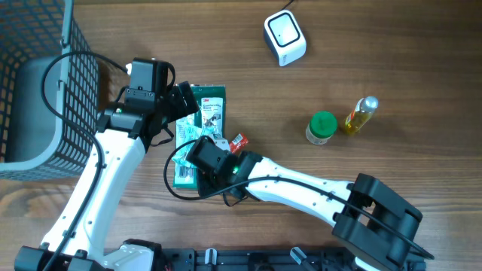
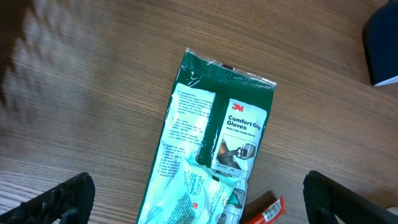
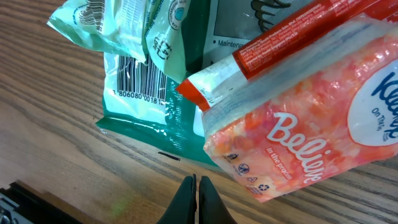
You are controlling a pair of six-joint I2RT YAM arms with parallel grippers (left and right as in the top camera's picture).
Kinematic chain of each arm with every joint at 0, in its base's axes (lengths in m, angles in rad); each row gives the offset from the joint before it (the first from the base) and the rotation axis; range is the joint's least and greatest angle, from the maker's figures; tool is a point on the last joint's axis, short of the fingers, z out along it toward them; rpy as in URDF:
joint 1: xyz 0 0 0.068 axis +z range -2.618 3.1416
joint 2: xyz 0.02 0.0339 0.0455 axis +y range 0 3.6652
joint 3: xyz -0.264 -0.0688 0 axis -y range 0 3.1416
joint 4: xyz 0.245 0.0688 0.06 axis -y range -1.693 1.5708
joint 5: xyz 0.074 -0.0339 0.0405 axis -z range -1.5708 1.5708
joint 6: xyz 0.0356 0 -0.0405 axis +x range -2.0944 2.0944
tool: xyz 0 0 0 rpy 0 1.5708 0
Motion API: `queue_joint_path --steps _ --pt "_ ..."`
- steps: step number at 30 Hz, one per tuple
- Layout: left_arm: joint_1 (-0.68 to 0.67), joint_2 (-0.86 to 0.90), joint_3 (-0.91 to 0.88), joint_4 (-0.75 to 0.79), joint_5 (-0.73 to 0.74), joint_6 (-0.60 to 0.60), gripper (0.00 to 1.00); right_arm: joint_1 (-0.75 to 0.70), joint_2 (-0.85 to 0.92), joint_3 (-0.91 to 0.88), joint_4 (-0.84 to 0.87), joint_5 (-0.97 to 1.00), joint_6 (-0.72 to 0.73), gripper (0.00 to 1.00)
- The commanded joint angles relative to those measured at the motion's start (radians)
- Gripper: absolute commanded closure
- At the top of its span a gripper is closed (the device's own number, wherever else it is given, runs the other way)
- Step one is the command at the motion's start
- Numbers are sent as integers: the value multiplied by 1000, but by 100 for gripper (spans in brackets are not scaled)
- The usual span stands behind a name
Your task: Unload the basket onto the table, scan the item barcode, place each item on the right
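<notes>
A green 3M gloves pack (image 1: 208,102) lies flat on the wood, its printed face in the left wrist view (image 2: 214,143). A pale mint packet (image 2: 186,196) lies on it and a red wrapper (image 2: 266,213) with a barcode sits beside it. In the right wrist view the green pack's barcode (image 3: 138,84) shows, next to a pink Kleenex tissue pack (image 3: 311,118). My left gripper (image 2: 199,205) hovers open above the pile, fingers (image 2: 62,199) wide on either side. My right gripper (image 3: 197,186) is shut and empty over bare wood just short of the packs. The white scanner (image 1: 285,38) stands far back.
A grey-blue plastic basket (image 1: 45,90) fills the left edge. A green-lidded jar (image 1: 322,126) and a yellow oil bottle (image 1: 361,115) stand to the right. The right arm (image 1: 301,188) stretches across the front of the table.
</notes>
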Motion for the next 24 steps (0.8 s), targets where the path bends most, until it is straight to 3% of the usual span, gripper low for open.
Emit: queue_joint_path --steps 1,24 --pt "3 -2 1 3 -10 8 0 2 26 -11 0 21 -13 95" --pt "3 -2 1 3 -10 8 0 2 60 -11 26 21 -11 96"
